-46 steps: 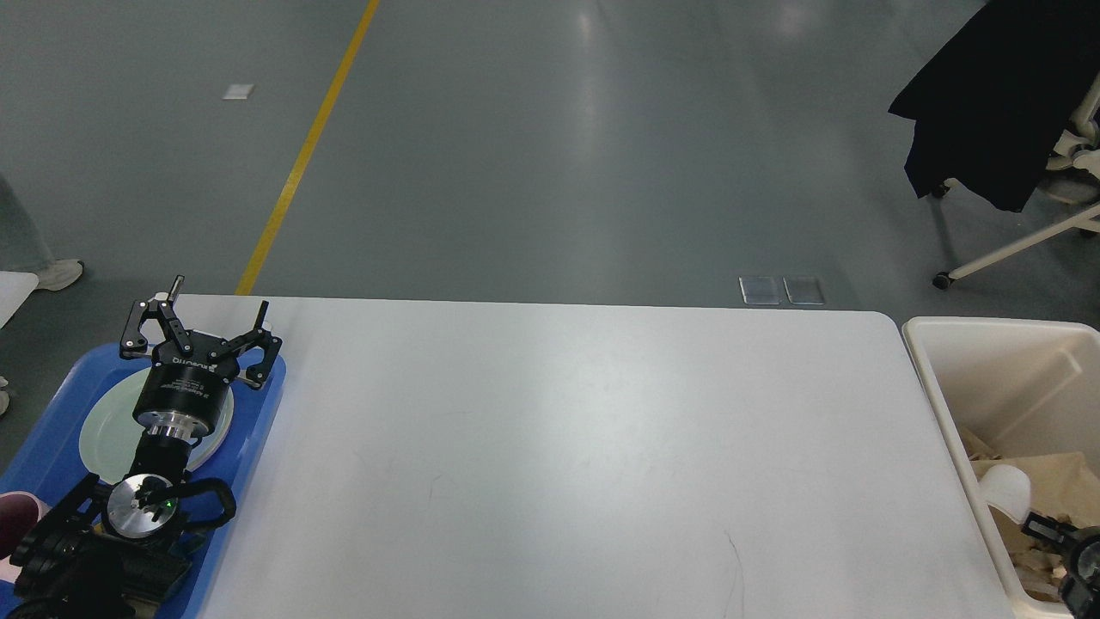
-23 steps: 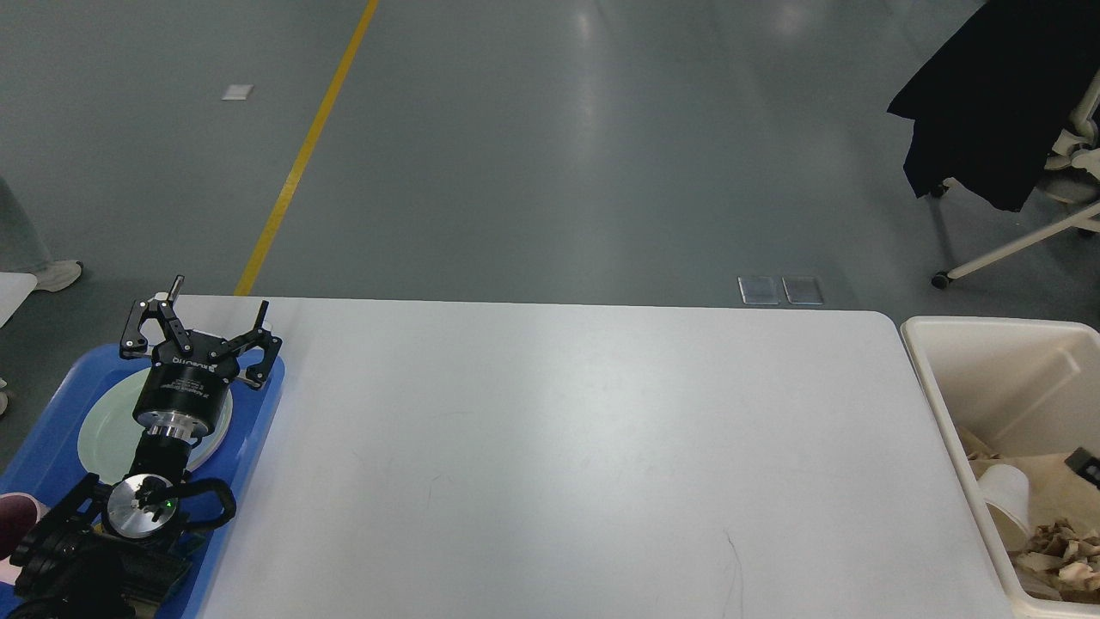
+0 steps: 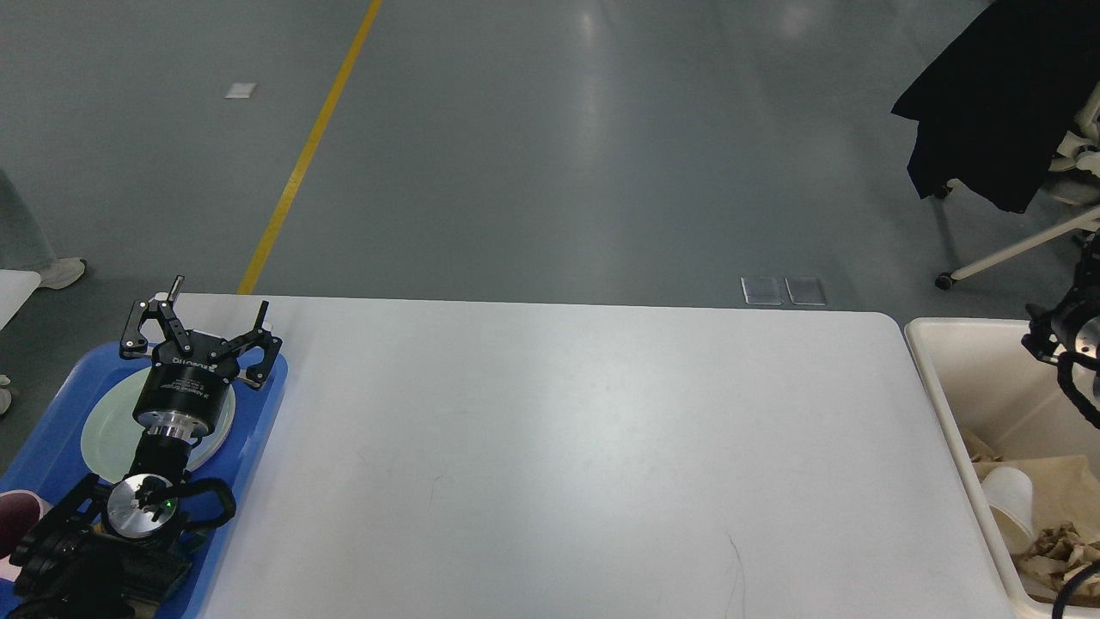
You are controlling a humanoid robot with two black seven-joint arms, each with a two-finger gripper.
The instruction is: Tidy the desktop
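The tabletop lies between both arms; the left gripper, fingers apart, hangs over the tray; the right gripper's state I cannot tell.

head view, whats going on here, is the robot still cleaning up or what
The desktop shows only faint scuffs. The left gripper hangs open above the blue tray, which holds a pale plate; it grips nothing. The right arm is at the frame edge over the cream bin, where a white cup and crumpled paper lie. Its fingers are not visible.
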